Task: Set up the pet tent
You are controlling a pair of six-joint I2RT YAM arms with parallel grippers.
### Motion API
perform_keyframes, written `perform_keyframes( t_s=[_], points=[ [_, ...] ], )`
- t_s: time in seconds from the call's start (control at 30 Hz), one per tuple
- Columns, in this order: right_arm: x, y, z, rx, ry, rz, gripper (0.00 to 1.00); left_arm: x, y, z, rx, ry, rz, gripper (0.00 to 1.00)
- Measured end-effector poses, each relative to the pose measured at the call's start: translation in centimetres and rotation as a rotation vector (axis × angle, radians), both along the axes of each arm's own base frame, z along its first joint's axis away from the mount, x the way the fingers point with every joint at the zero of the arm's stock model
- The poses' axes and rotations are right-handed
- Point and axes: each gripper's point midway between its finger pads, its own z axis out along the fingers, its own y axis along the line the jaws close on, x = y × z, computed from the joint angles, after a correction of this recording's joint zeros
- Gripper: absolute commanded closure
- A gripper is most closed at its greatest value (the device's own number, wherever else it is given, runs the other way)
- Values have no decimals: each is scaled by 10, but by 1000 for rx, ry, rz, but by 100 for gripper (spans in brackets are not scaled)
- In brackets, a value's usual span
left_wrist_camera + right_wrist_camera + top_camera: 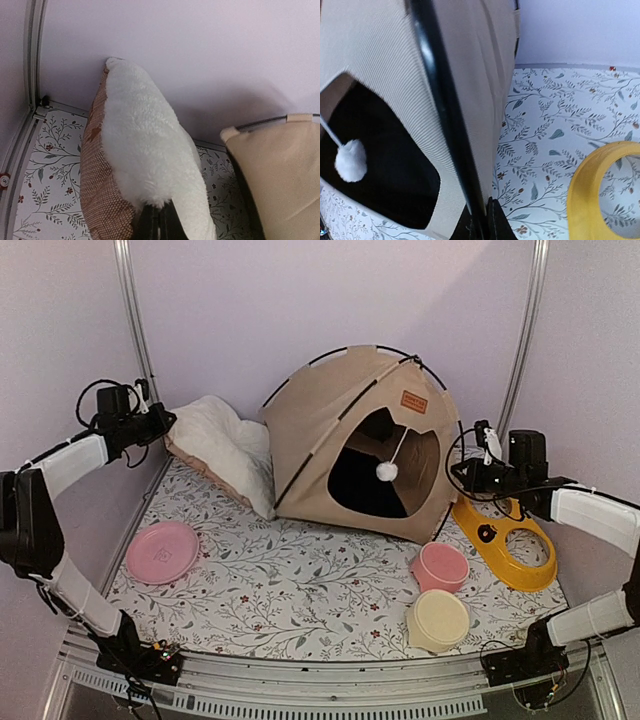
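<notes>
Pet tent [340, 430] stands domed at the back of the table [300, 580]. Its doorway faces the arms, with the pom-pom [351, 160] hanging in it.

Right claw [485, 222] is pressed together on the black pole [445, 100] at the tent's right front edge. Left claw [157, 225] is also pressed together, seemingly pinching the cushion [140, 150] by its fleece edge (fingertips half buried). The cushion leans against the tent's left side.

Judged step: squaring the frame, and the task looks far from done. The next move calls for a steady pull on the pole without buckling the fabric.

In the way:
- Yellow bowl stand [505, 540], just right of the tent.
- Pink bowl [440, 567], before the tent's right corner, with the cream bowl [438, 620] nearer the arms.
- Pink plate [162, 552], well off to the tent's front left.
</notes>
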Motion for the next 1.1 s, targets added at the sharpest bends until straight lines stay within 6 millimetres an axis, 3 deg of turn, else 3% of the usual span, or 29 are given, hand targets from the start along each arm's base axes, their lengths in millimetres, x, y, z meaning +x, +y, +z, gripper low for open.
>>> perform_keyframes(
  t_s=[0.17, 0.37, 0.67, 0.8, 0.93, 1.03, 1.1],
  points=[
    [-15, 29, -15, 63, 51, -24, 100, -5, 3, 31, 43, -43, 7, 100],
    [-17, 57, -4, 54, 5, -58, 100, -22, 12, 62, 102, -88, 55, 100],
    [9, 51, 9, -86, -33, -117, 98, -55, 18, 112, 177, -172, 108, 100],
    [20, 47, 14, -166, -52, -130, 91, -68, 9, 134, 194, -224, 90, 100],
    [26, 43, 13, -243, -61, -135, 89, -75, -7, 143, 199, -249, 52, 100],
    [28, 40, 15, -277, -72, -139, 82, -79, -18, 145, 202, -255, 24, 100],
    [29, 38, 15, -292, -76, -146, 67, -81, -24, 145, 200, -253, 9, 100]
  ],
)
